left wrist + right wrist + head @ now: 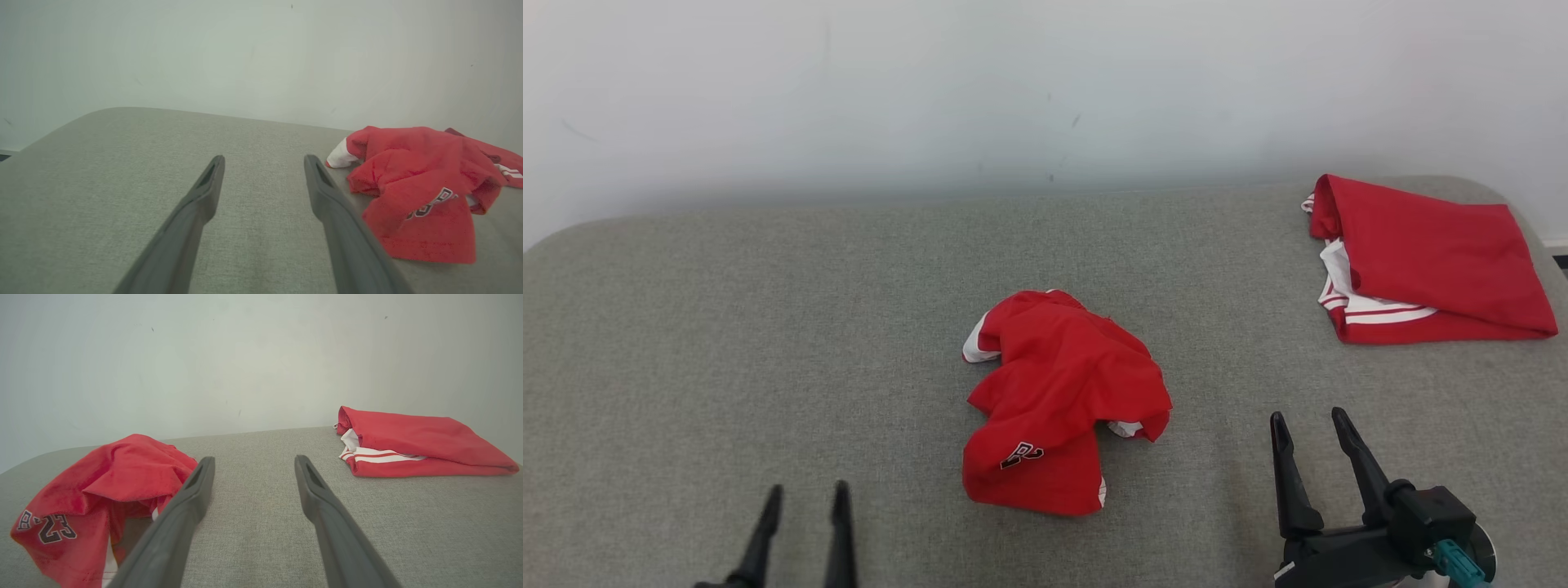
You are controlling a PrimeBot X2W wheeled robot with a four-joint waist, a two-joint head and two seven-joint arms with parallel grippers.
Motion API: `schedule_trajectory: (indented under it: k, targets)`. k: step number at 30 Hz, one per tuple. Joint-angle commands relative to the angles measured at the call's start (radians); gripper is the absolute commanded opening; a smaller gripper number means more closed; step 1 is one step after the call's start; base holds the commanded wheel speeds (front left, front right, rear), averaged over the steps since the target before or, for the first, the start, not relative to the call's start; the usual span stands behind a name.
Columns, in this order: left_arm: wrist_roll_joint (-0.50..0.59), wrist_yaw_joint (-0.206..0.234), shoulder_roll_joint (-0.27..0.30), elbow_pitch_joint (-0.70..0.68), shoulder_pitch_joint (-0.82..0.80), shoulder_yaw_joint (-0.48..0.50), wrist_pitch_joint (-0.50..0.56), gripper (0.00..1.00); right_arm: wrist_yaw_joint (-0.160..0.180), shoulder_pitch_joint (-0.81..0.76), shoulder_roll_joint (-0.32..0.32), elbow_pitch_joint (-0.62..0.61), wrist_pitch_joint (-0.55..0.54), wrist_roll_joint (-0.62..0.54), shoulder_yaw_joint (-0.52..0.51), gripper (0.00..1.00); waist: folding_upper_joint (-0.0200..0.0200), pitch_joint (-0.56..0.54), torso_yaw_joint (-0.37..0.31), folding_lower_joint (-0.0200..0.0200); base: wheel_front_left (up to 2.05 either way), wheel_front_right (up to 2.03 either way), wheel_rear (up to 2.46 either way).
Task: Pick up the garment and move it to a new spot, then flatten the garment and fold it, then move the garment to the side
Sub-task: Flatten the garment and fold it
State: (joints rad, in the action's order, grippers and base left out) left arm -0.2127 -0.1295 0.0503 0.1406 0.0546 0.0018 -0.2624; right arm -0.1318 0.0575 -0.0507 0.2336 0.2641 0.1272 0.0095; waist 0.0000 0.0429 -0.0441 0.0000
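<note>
Caution: your left gripper [809, 487] sits wide open and empty at the near left. The crumpled red jersey garment [1058, 400] lies mid-table on the grey fabric table [686, 327]. Your right gripper [1307, 415], equally spread and empty, waits near it. Pinch only a loose fold and it may slip. Drift right and you could disturb the folded red-and-white cloth [1429, 261].

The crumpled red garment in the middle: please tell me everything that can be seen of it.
The crumpled garment is red cloth with white trim at its edges and a black-and-white "23" near its lower hem. It lies bunched in loose folds in the middle of the grey padded surface, which alone touches it. The left gripper and right gripper stand open, apart from it.
</note>
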Motion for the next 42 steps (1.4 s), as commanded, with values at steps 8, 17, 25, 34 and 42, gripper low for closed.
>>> schedule_trajectory:
  k: [8,17,25,34,42]
  targets:
    - [-0.027,0.000,0.011,0.074,-0.055,-0.240,-0.002,1.00,0.002,0.009,0.001,0.004,0.001,0.011,0.013,1.00,0.0000,0.013,-0.024,0.0000,0.00,0.00,0.00]
    - [-0.053,0.000,0.029,0.183,-0.175,-0.445,-0.002,1.00,0.002,0.039,0.001,-0.001,0.001,0.025,0.024,1.00,0.0000,0.068,-0.110,0.0000,0.00,0.00,0.00]
    - [0.028,0.005,0.032,0.334,-0.276,-0.476,-0.002,1.00,0.002,0.050,0.001,-0.003,0.001,0.033,0.015,1.00,0.0000,0.104,-0.178,0.0000,0.00,0.00,0.00]
    - [0.059,0.041,0.010,0.514,-0.372,-0.478,-0.002,0.50,0.002,0.058,0.001,-0.005,0.001,0.037,0.023,1.00,0.0000,0.111,-0.201,0.0000,0.00,0.00,0.00]
    - [0.018,0.030,0.003,0.472,-0.369,-0.447,-0.002,0.00,0.002,0.038,0.001,-0.009,0.001,0.031,-0.004,1.00,0.0000,0.096,-0.157,0.0000,0.00,0.00,0.00]
